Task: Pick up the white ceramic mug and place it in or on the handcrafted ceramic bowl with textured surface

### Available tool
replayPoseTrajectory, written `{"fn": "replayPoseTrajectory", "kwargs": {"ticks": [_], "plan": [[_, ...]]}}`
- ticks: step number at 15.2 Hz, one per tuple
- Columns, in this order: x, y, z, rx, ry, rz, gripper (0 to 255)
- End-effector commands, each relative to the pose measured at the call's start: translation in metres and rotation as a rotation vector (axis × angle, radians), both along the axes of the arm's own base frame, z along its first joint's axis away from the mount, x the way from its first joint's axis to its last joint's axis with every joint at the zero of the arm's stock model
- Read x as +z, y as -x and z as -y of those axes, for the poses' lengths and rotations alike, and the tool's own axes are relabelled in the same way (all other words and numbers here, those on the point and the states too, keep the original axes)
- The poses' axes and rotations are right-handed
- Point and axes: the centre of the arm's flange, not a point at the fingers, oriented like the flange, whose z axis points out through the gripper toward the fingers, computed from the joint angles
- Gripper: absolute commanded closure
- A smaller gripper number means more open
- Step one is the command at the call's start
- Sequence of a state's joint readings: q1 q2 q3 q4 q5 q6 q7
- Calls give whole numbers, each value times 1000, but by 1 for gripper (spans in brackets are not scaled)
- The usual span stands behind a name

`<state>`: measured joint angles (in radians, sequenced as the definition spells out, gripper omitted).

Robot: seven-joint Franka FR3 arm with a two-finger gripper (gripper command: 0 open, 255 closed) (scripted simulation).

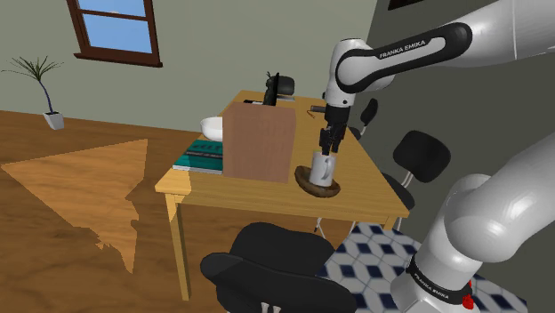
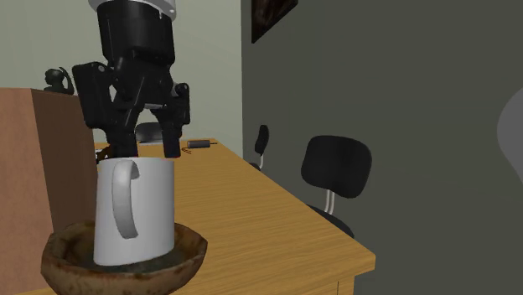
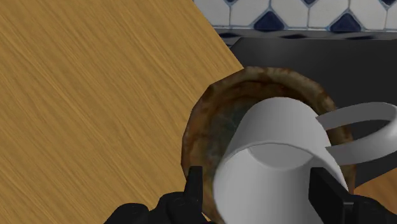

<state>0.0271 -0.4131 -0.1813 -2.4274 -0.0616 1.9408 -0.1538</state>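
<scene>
A white mug (image 1: 324, 169) stands upright in a shallow brown rough-surfaced bowl (image 1: 307, 185) near the table's edge toward the stand. Its handle (image 2: 126, 201) faces the second exterior camera. My black gripper (image 1: 327, 147) hangs straight over the mug, open. In the second exterior view the gripper (image 2: 144, 149) has its fingertips at about rim height of the mug (image 2: 142, 209), one on each side. In the wrist view the mug (image 3: 273, 153) sits between the spread fingers of the gripper (image 3: 261, 194), with a gap at one finger (image 3: 195, 191). The bowl (image 3: 203, 133) rings the mug's base.
A tall brown box (image 1: 259, 140) stands on the wooden table (image 1: 267, 191) just beside the bowl. Green books (image 1: 200, 156) and a white dish (image 1: 212, 126) lie beyond it. Black office chairs (image 1: 267, 262) (image 1: 422, 156) surround the table.
</scene>
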Motion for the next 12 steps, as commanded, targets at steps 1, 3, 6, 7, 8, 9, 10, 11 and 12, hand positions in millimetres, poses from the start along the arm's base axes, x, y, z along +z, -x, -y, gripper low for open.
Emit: {"fn": "replayPoseTrajectory", "kwargs": {"ticks": [1, 3, 6, 7, 8, 9, 10, 11, 12], "plan": [[0, 0, 0, 0, 0, 0, 0], [0, 0, 0, 0, 0, 0, 0], [26, -2, 1, 0, 0, 0, 0], [39, -3, 1, 0, 0, 0, 0], [50, -4, 1, 0, 0, 0, 0], [50, -4, 1, 0, 0, 0, 0], [50, -4, 1, 0, 0, 0, 0], [50, -4, 1, 0, 0, 0, 0], [50, -4, 1, 0, 0, 0, 0]]}}
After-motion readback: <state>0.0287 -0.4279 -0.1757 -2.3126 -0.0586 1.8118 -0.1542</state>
